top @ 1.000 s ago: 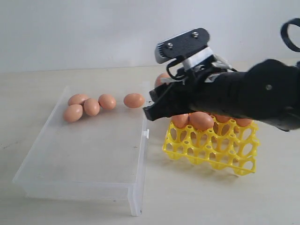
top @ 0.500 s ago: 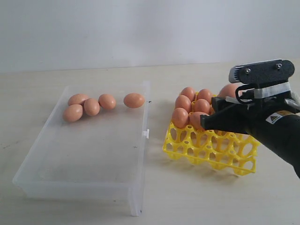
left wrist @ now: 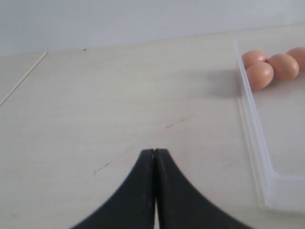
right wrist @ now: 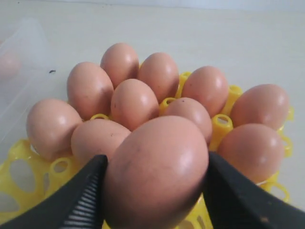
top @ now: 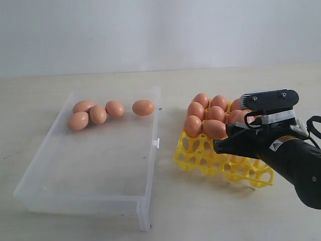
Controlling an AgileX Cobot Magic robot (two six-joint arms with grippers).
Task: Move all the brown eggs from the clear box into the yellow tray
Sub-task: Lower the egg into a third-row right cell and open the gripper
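A brown egg [right wrist: 159, 176] sits between the fingers of my right gripper [right wrist: 155, 160], which is shut on it, low over the near part of the yellow tray [top: 200, 160]. Several more brown eggs [right wrist: 135, 102] fill the tray's cups beyond it. In the exterior view the right gripper [top: 223, 144] partly hides the held egg. Several brown eggs [top: 98, 114] lie at the far end of the clear box [top: 145, 196]. My left gripper [left wrist: 155, 152] is shut and empty over bare table, apart from the box wall [left wrist: 252, 124], with a few eggs [left wrist: 259, 75] visible inside.
The box's latch tab [top: 156, 143] faces the tray across a narrow strip of table. A pale wall rises behind the table. The left arm does not show in the exterior view.
My right arm has swung right from the box's wall and come down low over the near part of the tray. The eggs in the box have not moved.
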